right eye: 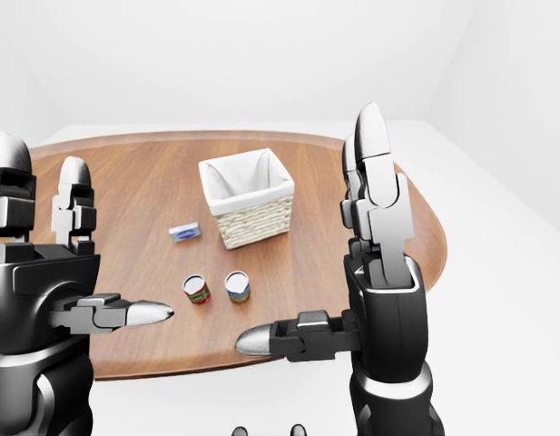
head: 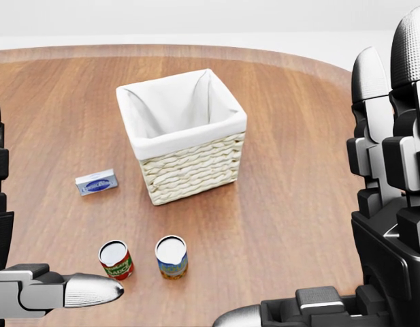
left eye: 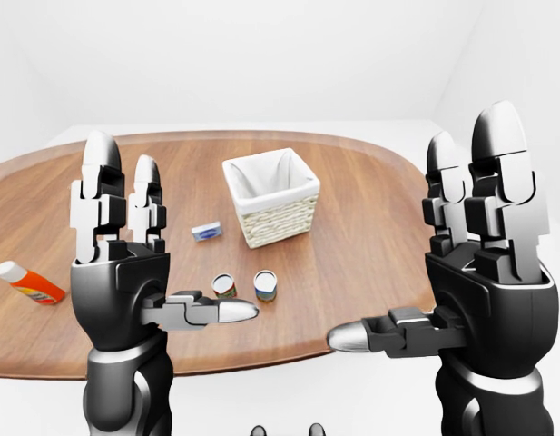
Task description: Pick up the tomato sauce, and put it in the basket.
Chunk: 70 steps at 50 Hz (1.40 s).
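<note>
The table (head: 291, 136) carries everything, and the basket (head: 182, 133) on it is empty. The tomato sauce can (head: 116, 259) stands upright below and left of the basket in the head view, just beside a second can (head: 171, 256) and apart from it. I judge it rigid, smooth, fairly light and a little slippery, so I would take it around its side wall at mid-height. My right hand (left eye: 484, 263) and left hand (left eye: 116, 245) are raised, fingers up and spread, thumbs pointing inward, holding nothing.
</note>
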### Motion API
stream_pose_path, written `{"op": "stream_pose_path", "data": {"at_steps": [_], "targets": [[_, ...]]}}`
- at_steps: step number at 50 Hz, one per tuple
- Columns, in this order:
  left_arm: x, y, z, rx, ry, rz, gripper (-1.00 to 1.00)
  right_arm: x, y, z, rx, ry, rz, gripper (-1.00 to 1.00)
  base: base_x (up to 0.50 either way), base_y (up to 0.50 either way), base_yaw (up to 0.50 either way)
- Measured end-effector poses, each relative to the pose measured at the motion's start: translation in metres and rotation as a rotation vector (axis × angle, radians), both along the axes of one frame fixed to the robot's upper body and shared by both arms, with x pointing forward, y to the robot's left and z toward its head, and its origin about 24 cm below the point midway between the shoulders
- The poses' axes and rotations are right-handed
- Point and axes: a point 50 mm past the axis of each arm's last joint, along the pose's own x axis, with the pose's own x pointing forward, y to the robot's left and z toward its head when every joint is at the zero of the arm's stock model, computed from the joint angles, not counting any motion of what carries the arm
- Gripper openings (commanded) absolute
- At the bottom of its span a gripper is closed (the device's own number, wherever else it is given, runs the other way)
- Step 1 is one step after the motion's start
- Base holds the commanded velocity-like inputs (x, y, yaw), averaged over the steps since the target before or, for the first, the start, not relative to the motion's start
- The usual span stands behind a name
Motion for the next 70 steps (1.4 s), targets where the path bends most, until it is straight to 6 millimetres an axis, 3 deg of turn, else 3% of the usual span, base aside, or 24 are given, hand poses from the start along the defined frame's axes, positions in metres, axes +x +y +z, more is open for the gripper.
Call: {"op": "stream_pose_path", "data": {"at_steps": [18,34,42,48,59,70], "targets": [[-0.001,-0.001,0.000,0.000,0.000,-0.003,1.00,0.000,-0.001,-0.001,0.003,0.006,0.000,1.00,0.35,0.00,0.00],[0.000,-0.001,-0.001,0.001,0.003,-0.003,1.00,0.000,-0.003,-0.002,0.020,0.015,-0.006,1.00,0.01,0.00,0.00],[0.050,0.004,-0.005,0.665,0.014,0.191,1.00,0.002,-0.003,-0.005,0.027,0.033,-0.010,1.00,0.00,0.00,0.00],[0.074,0.015,-0.009,0.983,0.065,0.345,1.00,0.003,-0.002,-0.006,0.028,0.035,-0.008,1.00,0.00,0.00,0.00],[0.099,0.036,-0.013,1.257,0.199,0.520,1.00,0.003,-0.001,-0.006,0.030,0.035,-0.005,1.00,0.00,0.00,0.00],[0.100,0.049,-0.028,1.387,0.334,0.519,1.00,0.004,-0.001,-0.008,0.033,0.047,-0.004,1.00,0.00,0.00,0.00]]}}
